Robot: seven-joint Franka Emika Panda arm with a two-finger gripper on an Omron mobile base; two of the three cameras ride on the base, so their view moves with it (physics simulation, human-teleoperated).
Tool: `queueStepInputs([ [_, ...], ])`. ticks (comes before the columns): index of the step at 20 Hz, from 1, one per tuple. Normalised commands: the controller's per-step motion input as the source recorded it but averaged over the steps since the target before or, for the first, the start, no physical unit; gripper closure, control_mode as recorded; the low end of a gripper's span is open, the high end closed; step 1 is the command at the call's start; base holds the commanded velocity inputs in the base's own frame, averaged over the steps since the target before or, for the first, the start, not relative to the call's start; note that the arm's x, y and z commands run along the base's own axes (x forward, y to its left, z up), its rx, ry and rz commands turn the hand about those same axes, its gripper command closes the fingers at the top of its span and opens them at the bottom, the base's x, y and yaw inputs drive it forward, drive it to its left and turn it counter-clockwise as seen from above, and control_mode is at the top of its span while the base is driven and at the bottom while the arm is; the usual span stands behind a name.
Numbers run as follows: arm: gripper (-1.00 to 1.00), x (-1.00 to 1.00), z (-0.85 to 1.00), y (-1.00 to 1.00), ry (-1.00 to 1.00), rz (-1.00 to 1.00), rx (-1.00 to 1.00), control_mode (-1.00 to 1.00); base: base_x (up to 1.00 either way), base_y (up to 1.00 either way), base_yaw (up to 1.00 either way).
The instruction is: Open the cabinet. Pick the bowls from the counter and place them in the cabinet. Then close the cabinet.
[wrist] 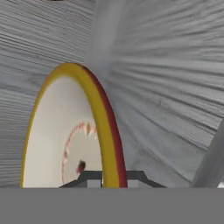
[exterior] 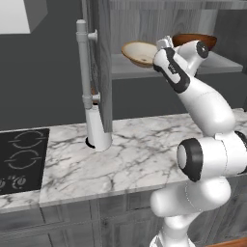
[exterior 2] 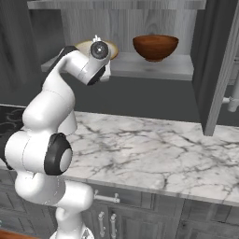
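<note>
gripper (wrist: 105,181) — clamped on cream bowl (exterior: 139,52) rim | seemingly resting on cabinet shelf (exterior 2: 154,69)

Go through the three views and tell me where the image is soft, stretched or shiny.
Left base view: crisp, even light; faint sheen on the arm, cream bowl sharp on the shelf. Right base view: equally sharp; glossy highlights on the brown bowl. Hand view: the cream bowl's rim looms stretched by closeness at the pincer; the cabinet's wood grain smears into radiating streaks.
</note>
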Motion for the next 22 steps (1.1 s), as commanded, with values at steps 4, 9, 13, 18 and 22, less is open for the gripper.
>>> queueStepInputs([
  [4, 1.00, 0.38, -0.20, 0.00, 0.00, 0.00, 0.03, -1.00, 0.00, 0.00, 0.00],
  [9, 1.00, 0.40, -0.21, 0.03, 0.00, 0.00, 0.02, -1.00, 0.00, 0.00, 0.00],
  [13, 1.00, 0.39, -0.23, 0.04, 0.00, 0.00, 0.02, -1.00, 0.00, 0.00, 0.00],
  [18, -1.00, 0.37, -0.22, 0.10, 0.00, 0.00, 0.01, -1.00, 0.00, 0.00, 0.00],
  [22, -1.00, 0.22, -0.03, 0.03, -0.02, 0.00, 0.00, -1.00, 0.00, 0.00, 0.00],
])
